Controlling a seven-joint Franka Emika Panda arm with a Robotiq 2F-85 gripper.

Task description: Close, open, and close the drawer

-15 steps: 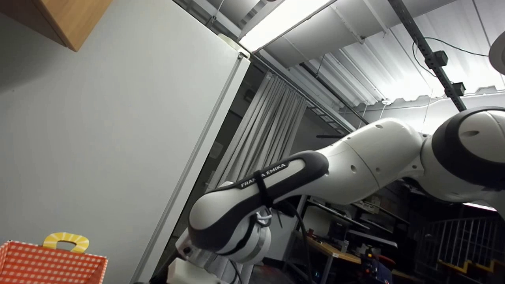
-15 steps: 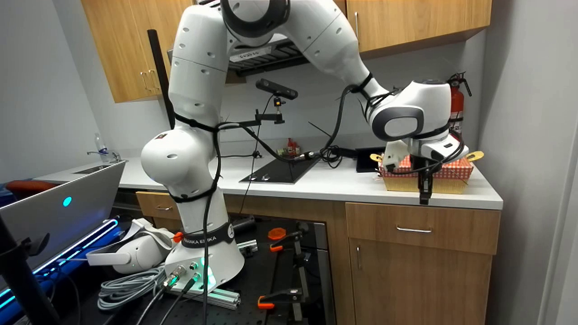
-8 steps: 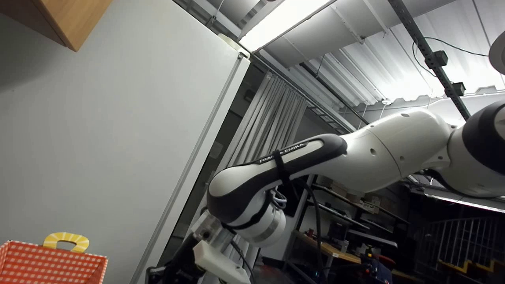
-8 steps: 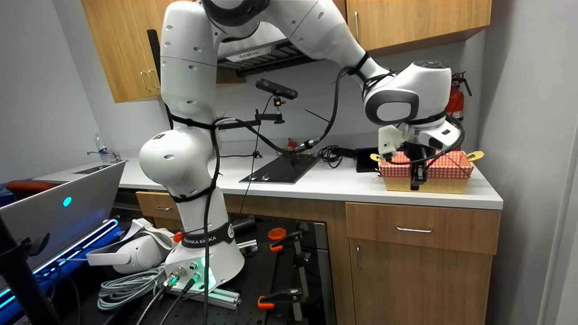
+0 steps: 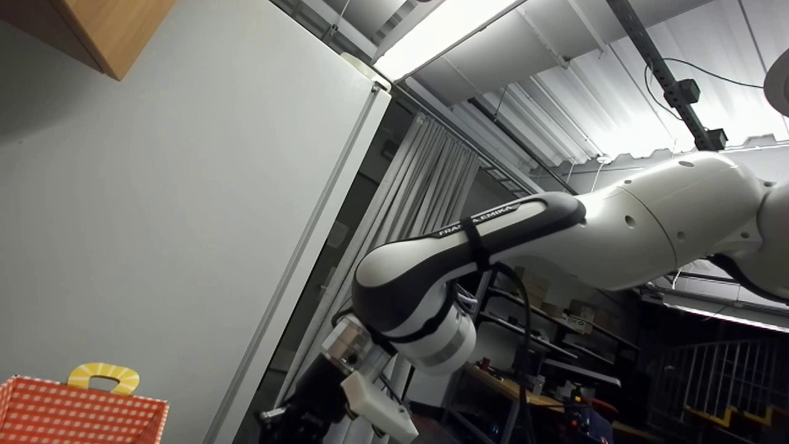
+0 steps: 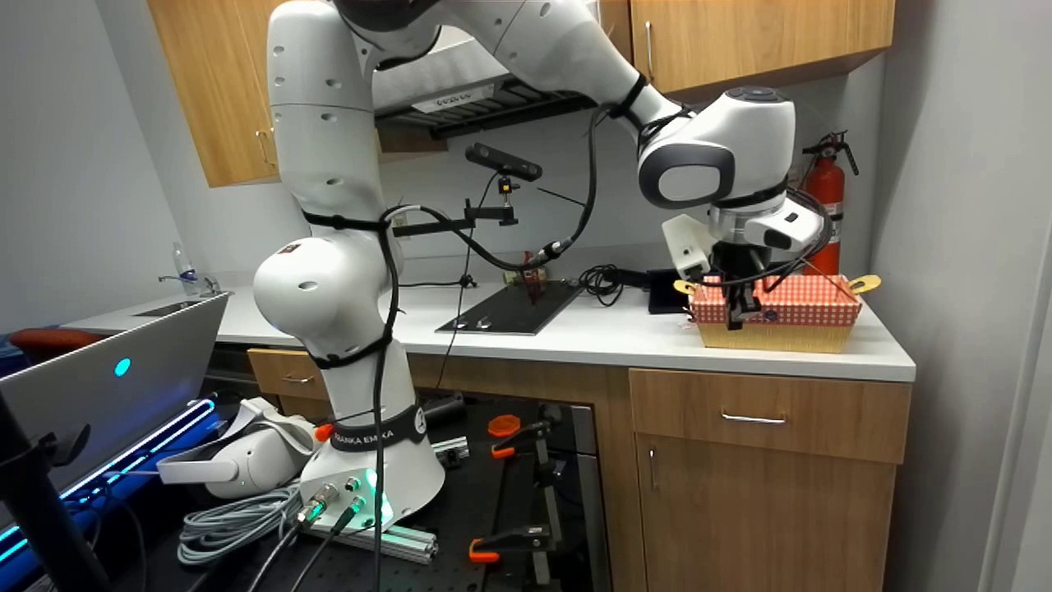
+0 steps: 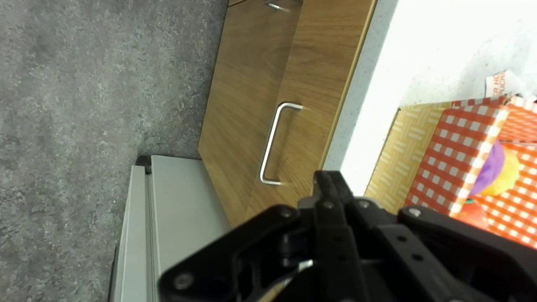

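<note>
After robot arm [image 6: 567,49] rose and drew back, fingers [image 7: 323,186] hung above drawer handle [image 7: 270,140], clear of it, clenched on nothing visible. Drawer [image 6: 789,403] stayed unchanged under edge of table [image 6: 616,337], shut or nearly so; retreat suggested closing finished, perhaps final one. Gingham-lined basket [image 6: 801,338] stood on table, fire extinguisher [image 6: 826,182] behind it, cooktop [image 6: 518,312] well apart. Wooden wall cabinet [image 6: 764,41] hung overhead.

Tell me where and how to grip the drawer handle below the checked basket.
Probably best by the middle of the handle, coming from in front of the drawer, fingers above and below: it runs level and stands off the drawer's face, leaving a gap.
</note>
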